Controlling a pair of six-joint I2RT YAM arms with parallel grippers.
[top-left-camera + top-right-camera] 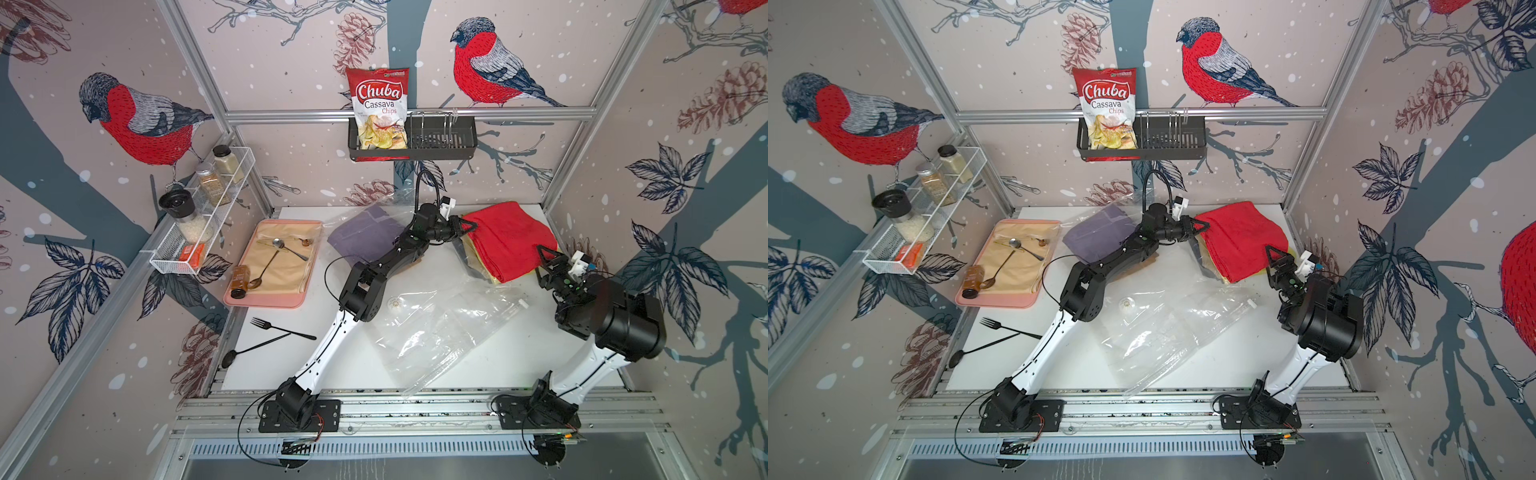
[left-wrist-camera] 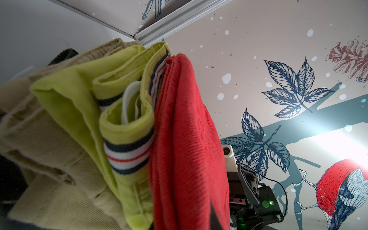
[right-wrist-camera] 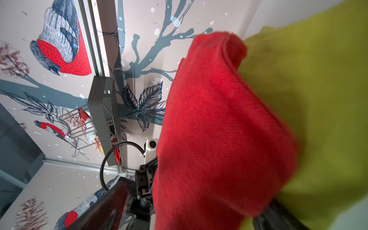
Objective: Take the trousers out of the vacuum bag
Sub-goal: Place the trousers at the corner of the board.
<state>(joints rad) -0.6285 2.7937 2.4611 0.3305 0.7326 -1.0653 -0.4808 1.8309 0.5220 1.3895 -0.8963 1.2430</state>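
Nearest, the vacuum bag (image 1: 440,332) lies flat and crinkled on the white table (image 1: 511,365), its single round valve (image 1: 394,304) facing up, and no cloth shows inside this part of it. Just beyond its far right corner stands the right gripper (image 1: 545,259). In its wrist view the jaws stand wide, with a fold of the red trousers (image 1: 507,237) between them and not visibly pinched. Those red trousers top a stack out of the bag at the far right, its long axis running from near right to far left. Under them the left wrist view shows the yellow trousers (image 2: 79,103), the tan trousers (image 2: 39,139) and a dark sliver that I take for the black trousers (image 2: 63,54). The left gripper (image 1: 466,227) meets the stack's left edge. Its jaws look narrow, and they pinch that edge. So the stack lies between the two grippers. Farthest left, the purple trousers (image 1: 359,239) lie under glossy clear plastic (image 1: 365,210), perhaps the same bag. The left arm is nearer to them. Count: one bag, one valve, five trousers made out, four stacked and one apart.
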